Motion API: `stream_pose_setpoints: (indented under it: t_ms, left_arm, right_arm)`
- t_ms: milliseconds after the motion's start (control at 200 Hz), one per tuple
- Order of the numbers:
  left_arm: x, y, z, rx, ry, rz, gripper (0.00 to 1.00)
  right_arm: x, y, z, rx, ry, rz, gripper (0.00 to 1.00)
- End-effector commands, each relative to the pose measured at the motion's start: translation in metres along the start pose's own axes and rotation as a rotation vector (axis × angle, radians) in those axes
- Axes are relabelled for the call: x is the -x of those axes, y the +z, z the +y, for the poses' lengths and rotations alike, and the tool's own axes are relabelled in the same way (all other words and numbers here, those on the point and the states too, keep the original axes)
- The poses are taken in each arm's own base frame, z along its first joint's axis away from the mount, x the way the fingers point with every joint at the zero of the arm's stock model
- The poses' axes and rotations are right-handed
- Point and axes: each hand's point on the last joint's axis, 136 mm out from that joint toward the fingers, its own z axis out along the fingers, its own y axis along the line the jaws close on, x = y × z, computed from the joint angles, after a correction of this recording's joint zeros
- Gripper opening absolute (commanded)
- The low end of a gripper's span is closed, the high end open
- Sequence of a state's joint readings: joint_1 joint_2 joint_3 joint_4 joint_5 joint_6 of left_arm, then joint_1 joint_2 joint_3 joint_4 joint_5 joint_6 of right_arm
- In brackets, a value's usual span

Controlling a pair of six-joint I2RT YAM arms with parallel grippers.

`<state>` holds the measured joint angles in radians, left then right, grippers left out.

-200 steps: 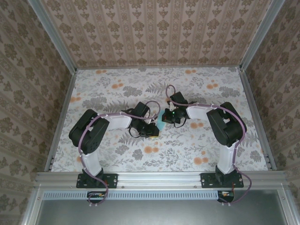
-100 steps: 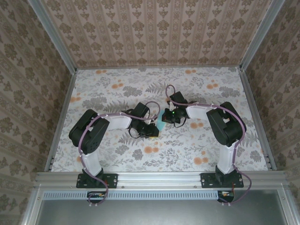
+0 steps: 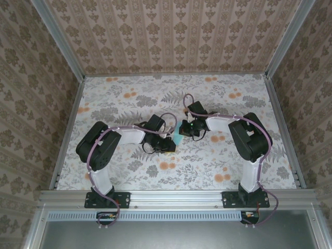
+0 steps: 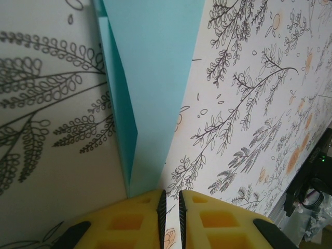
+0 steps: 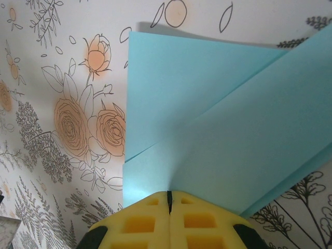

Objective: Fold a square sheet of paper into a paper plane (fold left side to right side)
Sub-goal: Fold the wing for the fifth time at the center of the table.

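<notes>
Partly folded square sheet of paper (image 3: 177, 139) flat on floral counter (image 3: 218, 98), centre, mostly covered from above by both wrists. At its pointed end, left tool (image 4: 168, 194), pads a slit apart; clamped or not, cannot tell. Touching its edge, right tool (image 5: 169, 196), pads together. Patterned walls (image 3: 171, 31) around.

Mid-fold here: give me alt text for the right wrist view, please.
The right tool, with yellow fingers, is shut on the near edge of the turquoise-blue square sheet of paper. The sheet's folded layers overlap and spread up and to the right. A floral table surface lies beneath.
</notes>
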<state>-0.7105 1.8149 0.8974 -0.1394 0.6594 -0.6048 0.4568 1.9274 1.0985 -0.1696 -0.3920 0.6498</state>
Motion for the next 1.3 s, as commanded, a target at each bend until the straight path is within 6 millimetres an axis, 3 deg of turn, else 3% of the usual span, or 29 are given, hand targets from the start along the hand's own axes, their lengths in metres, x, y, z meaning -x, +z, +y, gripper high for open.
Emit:
stream_pose_setpoints:
  t_ms: [0,610,885,1105,1295]
  left_arm:
    - [-0.037,0.005,0.015,0.052,-0.044,0.101,0.18]
    - [-0.038,-0.001,0.002,0.024,-0.023,0.081,0.19]
    - [-0.027,-0.008,-0.013,-0.011,-0.006,0.045,0.19]
    - [-0.006,-0.022,-0.026,-0.049,0.005,-0.012,0.2]
    - [-0.005,-0.012,-0.02,-0.056,-0.007,0.012,0.2]
  right_arm:
    - [-0.023,0.01,-0.056,-0.203,0.052,0.075,0.0]
    - [-0.025,0.01,-0.058,-0.208,0.054,0.083,0.0]
    - [-0.025,0.01,-0.058,-0.209,0.056,0.084,0.0]
    - [-0.025,0.01,-0.058,-0.21,0.057,0.085,0.0]
    - [-0.025,0.011,-0.058,-0.208,0.057,0.086,0.0]
